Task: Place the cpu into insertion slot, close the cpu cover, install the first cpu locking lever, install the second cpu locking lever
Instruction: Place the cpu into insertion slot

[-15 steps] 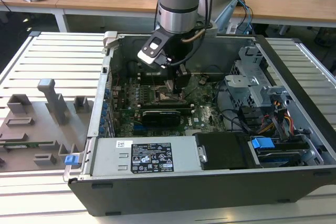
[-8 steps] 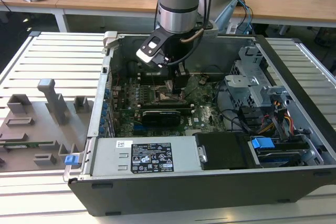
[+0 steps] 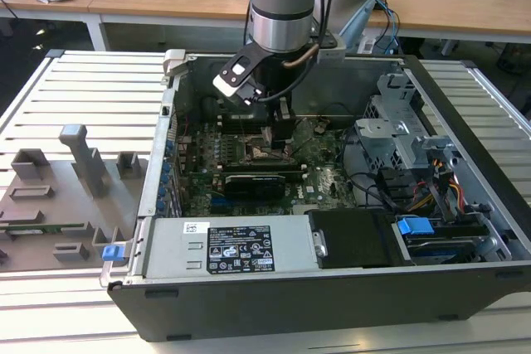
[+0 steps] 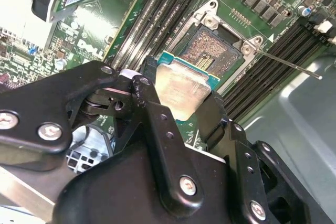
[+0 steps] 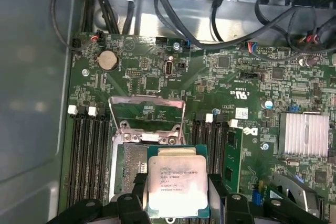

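Note:
My gripper (image 5: 176, 199) is shut on the cpu (image 5: 177, 184), a square chip with a pale metal top, its black fingers (image 4: 152, 98) pressing on two opposite edges. The cpu (image 4: 181, 90) hangs just above the insertion slot (image 4: 212, 51) and overlaps one edge of it, with the dark contact field still showing beyond. In the first wrist view the cpu cover (image 5: 147, 100) stands raised at the far end of the insertion slot (image 5: 130, 174). A thin locking lever (image 4: 291, 65) sticks out sideways from the socket corner. In the exterior view the gripper (image 3: 270, 126) is low inside the open computer case.
Long black memory slots (image 5: 86, 156) flank the socket on both sides. A finned heat sink (image 5: 307, 135) and cable bundles (image 5: 184, 3) lie nearby. The case holds a black card (image 3: 253, 181), a power supply (image 3: 232, 246) and a drive cage (image 3: 398, 138). A grey fixture tray (image 3: 58, 196) sits on the exterior view's left.

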Controlling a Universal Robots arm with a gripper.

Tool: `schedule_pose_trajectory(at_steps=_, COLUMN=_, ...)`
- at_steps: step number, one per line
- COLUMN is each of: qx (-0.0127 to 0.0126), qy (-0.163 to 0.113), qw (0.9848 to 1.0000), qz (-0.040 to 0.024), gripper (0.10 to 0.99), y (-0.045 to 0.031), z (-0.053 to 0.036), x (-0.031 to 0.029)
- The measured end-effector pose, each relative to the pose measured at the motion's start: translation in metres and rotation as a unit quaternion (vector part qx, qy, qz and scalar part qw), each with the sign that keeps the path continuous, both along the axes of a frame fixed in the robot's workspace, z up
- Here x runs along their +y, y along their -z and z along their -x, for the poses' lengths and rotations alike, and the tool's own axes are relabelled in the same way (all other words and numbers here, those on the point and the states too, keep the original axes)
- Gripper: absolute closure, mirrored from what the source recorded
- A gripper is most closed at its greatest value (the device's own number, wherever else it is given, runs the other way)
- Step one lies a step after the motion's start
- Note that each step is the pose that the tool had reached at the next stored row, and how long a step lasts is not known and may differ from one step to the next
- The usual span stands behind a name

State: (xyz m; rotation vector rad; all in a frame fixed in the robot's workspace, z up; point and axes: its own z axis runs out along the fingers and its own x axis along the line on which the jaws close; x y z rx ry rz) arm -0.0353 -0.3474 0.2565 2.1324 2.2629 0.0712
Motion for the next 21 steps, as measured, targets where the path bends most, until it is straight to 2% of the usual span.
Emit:
schedule_pose_trajectory(at_steps=10, qx=0.0000, qy=0.038, qw=0.9993, qz=0.0014, gripper=0.545, y=0.0000, z=0.0000, x=0.0000)
schedule_pose_trajectory(at_steps=16, qx=0.0000, qy=0.064, qw=0.9979, qz=0.0027, gripper=0.545, y=0.0000, z=0.0000, x=0.0000)
schedule_pose_trajectory(at_steps=21, qx=0.0000, qy=0.070, qw=0.9976, qz=0.0028, gripper=0.545, y=0.0000, z=0.0000, x=0.0000)
